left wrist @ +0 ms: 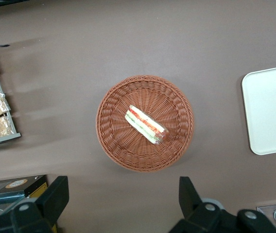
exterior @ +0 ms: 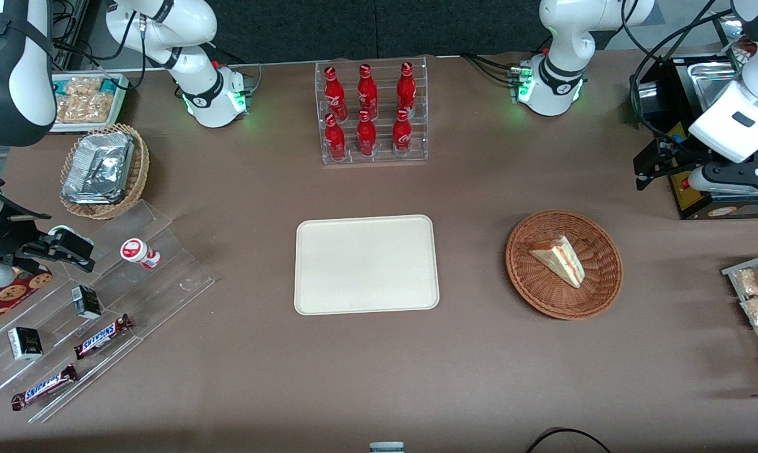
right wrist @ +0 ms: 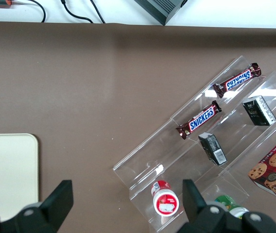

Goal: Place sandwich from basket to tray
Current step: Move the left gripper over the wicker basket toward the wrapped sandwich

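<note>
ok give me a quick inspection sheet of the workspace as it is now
surface: brown table.
job's things: triangular white-bread sandwich lies in the round reddish-brown wicker basket; cream rectangular plastic tray holds nothing, beside it.
clutter: red bottles in a clear rack; clear stepped stand with Snickers bars; tan basket of foil packs.
grippers: left gripper open, above the table near the basket, holding nothing.
cables: black cables at the working arm's base.
surroundings: other white robot arms along the back edge, black machine at the back right.

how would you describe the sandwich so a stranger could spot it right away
Find the cream tray mid-table, then look toward the working arm's end for the round reddish-brown basket. The sandwich lies in it: a pale bread wedge with a red and green filling stripe, the only thing inside. The gripper hangs high above the basket, fingers open.
</note>
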### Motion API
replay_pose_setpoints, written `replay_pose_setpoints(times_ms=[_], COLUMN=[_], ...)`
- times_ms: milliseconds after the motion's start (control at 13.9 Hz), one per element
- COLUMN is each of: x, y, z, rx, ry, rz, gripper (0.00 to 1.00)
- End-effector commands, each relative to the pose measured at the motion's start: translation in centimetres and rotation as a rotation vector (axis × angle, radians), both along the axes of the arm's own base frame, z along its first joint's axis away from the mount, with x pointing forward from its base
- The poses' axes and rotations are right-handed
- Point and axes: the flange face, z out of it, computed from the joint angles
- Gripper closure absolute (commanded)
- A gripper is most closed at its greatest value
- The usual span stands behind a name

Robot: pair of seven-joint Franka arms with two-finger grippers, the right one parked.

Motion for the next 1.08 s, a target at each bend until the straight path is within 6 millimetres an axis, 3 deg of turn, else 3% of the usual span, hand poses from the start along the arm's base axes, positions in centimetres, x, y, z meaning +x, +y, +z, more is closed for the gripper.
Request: replay_pose_setpoints(times_ms=[0, 216, 360, 792, 1008], x=[-0.4, 0.2, 0.9, 2.5, 3.6], y=[0.2, 0.2, 0.2, 0.0, -0.3], z=[0.2, -1.4, -4.7, -18.3, -25.8], rx=[0.000, -0.002, -0.004, -0.023, -0.004], ry=[-0.003, 0.029, 0.076, 0.115, 0.139], rz=[0.017, 0.056, 0.122, 0.502, 0.811], gripper=[0.00, 0.00, 0.00, 0.00, 0.00])
